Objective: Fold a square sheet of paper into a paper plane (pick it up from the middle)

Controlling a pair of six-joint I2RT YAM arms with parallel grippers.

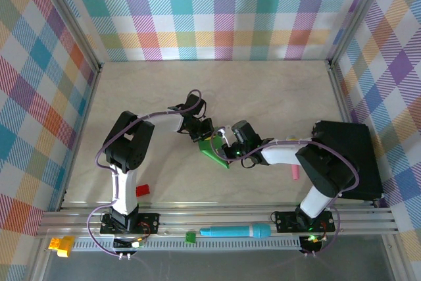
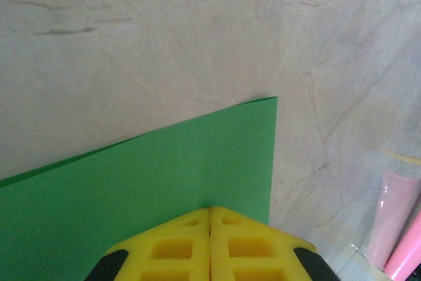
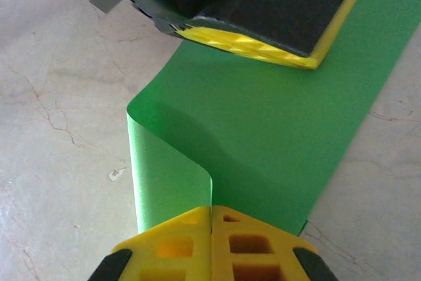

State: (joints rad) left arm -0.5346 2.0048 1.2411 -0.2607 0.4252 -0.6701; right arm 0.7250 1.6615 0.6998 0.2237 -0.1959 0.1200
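Now | sheet [image 3: 276,129] long axis diagonal | left gripper [image 2: 210,215], right gripper [image 3: 210,214] both clamping it

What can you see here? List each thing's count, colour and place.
sheet of paper: 1, bright green, table centre
red block: 1, red, table near left arm
pink stick: 1, pink, table beside right arm
black box: 1, black, table's right side
teal marker: 1, teal, front rail
green block: 1, green, front rail
yellow block: 1, yellow, front-left corner
left end effector: 1, yellow-tipped, shut on paper
right end effector: 1, yellow-tipped, shut on paper
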